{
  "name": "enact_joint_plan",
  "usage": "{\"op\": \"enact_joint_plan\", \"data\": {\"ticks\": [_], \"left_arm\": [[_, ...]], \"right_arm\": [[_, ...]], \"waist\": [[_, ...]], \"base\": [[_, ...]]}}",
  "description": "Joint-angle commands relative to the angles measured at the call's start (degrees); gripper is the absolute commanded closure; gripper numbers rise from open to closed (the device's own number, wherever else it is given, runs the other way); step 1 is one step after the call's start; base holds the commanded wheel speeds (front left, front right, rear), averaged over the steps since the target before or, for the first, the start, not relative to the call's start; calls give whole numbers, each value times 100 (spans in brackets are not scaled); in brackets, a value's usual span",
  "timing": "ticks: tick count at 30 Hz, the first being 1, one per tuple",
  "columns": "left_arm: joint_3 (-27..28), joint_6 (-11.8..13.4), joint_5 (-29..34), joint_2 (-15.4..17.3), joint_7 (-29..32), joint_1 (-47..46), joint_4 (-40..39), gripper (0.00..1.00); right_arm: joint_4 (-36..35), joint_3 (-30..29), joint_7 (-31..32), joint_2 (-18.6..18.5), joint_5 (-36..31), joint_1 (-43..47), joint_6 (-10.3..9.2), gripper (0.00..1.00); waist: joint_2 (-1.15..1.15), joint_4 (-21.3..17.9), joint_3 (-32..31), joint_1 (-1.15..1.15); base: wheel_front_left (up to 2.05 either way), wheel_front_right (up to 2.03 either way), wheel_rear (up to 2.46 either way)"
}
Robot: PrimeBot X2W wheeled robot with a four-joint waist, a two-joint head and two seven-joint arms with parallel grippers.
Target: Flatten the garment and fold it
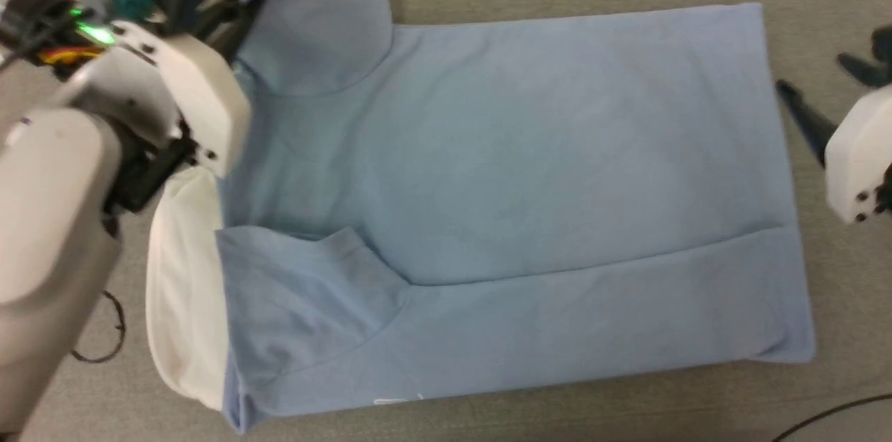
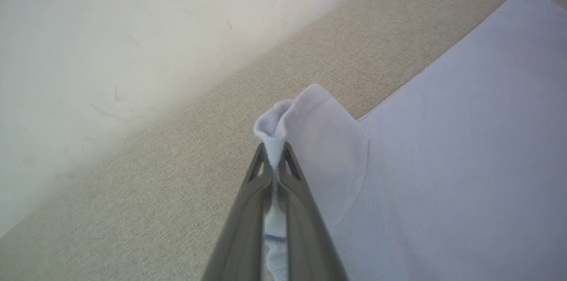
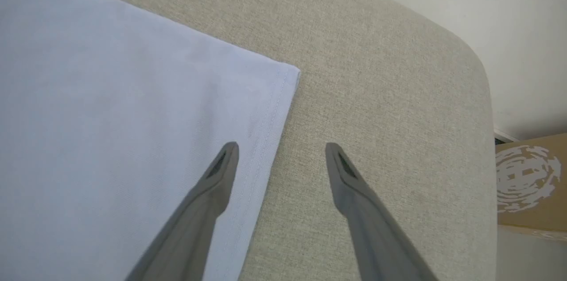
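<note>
The garment (image 1: 488,170), a light blue polo shirt, lies spread on the beige table with its white collar (image 1: 185,288) to the left and its hem to the right. Its near side is folded over in a long strip, with the near sleeve lying on top. My left gripper (image 1: 244,6) is at the far sleeve's cuff. In the left wrist view the left gripper (image 2: 274,148) is shut on a pinch of the garment (image 2: 443,161) at that sleeve's edge. My right gripper (image 1: 822,79) hovers open at the hem's far right corner. The right wrist view has one of the right gripper's (image 3: 281,148) fingers over the garment (image 3: 110,95) and the other over bare table.
The beige fabric table (image 3: 376,72) ends in a rounded corner at the right. Beyond it stands a cardboard box (image 3: 527,183). A pale wall (image 2: 88,50) runs along the table's far side. Thin black cables lie at the lower left (image 1: 104,344) and lower right (image 1: 836,414).
</note>
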Motion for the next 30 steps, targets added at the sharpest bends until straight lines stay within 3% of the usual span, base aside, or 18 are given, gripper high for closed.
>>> {"op": "enact_joint_plan", "data": {"ticks": [1, 8, 19, 20, 21, 30], "left_arm": [[-70, 83, 47, -93, -59, 164, -225, 100], [-276, 264, 215, -211, -183, 453, -914, 100], [-460, 439, 332, -379, -385, 706, -1208, 100], [-464, 448, 331, -393, -405, 714, -1218, 100], [-468, 455, 334, -400, -424, 718, -1218, 100], [-379, 623, 337, -350, -790, 955, -1110, 100]], "right_arm": [[215, 144, 185, -196, 56, -310, -12, 0], [1157, 945, 589, -851, -193, -1286, -12, 0], [2118, 2138, 398, -1142, 73, -1756, -12, 0], [2189, 2223, 397, -1154, 160, -1771, -12, 75], [2238, 2311, 371, -1177, 213, -1795, -12, 100], [2637, 2133, -777, -950, 394, -1923, -12, 100]], "waist": [[0, 475, 353, 0], [0, 966, 602, 0], [0, 1246, 628, 0], [0, 1248, 620, 0], [0, 1246, 607, 0], [0, 1022, 0, 0]], "base": [[0, 0, 0], [0, 0, 0], [0, 0, 0], [0, 0, 0], [0, 0, 0], [0, 0, 0]]}}
